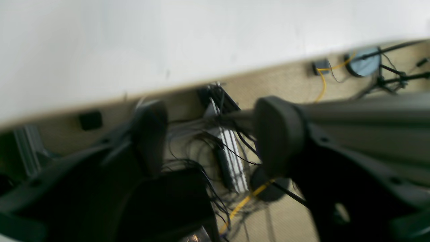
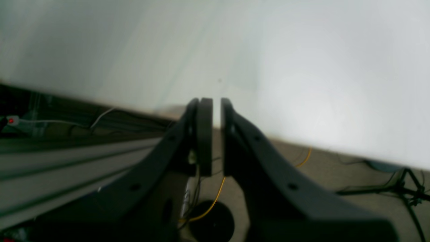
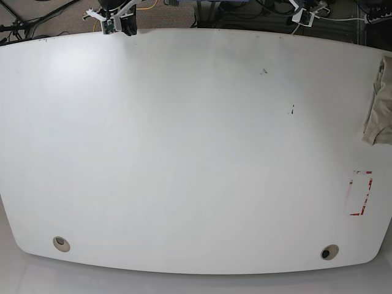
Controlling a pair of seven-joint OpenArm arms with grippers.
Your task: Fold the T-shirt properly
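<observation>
Your fold looks done: the T-shirt (image 3: pixel 380 104) lies flat in a small khaki packet at the far right edge of the white table (image 3: pixel 196 153) in the base view, partly cut off by the frame, with straight folded edges and a tidy panel to be seen on it. Neither of your grippers is near it. The left gripper (image 1: pixel 215 137) hangs past the table's rim, its fingers (image 1: pixel 278 134) clearly apart with nothing between them, only the floor cables (image 1: pixel 221 151) and a yellow cord showing through the gap. The right gripper (image 2: pixel 216 134) also looks out over the table edge; its pads (image 2: pixel 205 134) stand nearly together with just a thin slit between them, and nothing is pinched there. No cloth appears ahead of, beside or under either pair of fingers in the wrist views, and the shirt is well apart from both. By my reading, the whole job is behind you: the shirt is folded and set aside, and your arms are withdrawing. The red-marked rectangle (image 3: pixel 360 193) sits near the shirt's side of the table, and I cannot tell what it is for.
</observation>
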